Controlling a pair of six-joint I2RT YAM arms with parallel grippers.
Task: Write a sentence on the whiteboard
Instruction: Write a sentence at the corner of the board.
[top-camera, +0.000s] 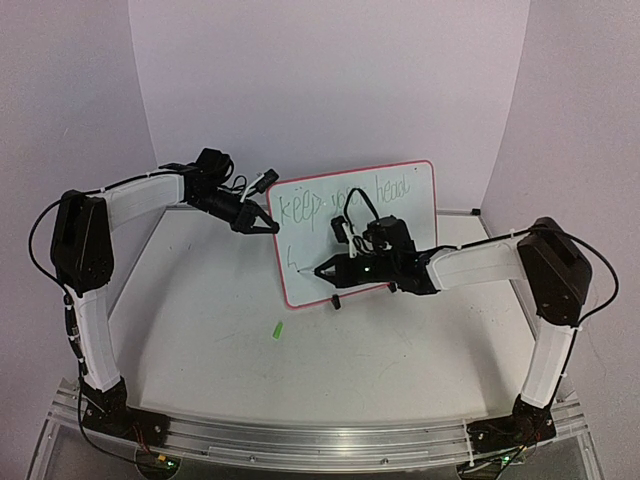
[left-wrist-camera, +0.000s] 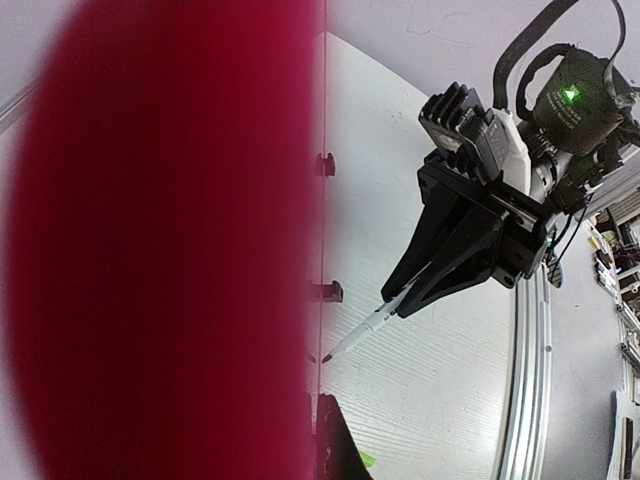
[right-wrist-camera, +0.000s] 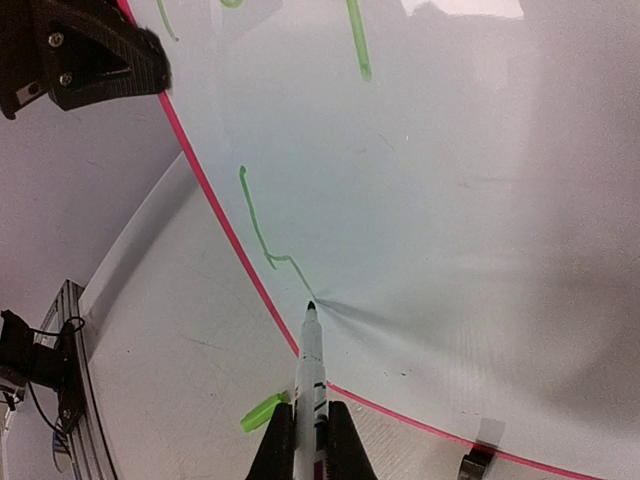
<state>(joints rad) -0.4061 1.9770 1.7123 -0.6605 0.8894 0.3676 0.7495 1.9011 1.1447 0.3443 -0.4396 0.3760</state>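
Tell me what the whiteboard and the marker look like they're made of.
The whiteboard: glossy white face, likely coated plastic or melamine, judging by the light glare; its pink rim looks plastic. The marker: smooth white plastic barrel, dark tip, probably felt.

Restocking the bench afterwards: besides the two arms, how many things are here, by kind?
whiteboard: 1
marker: 1
green cap: 1
Total: 3
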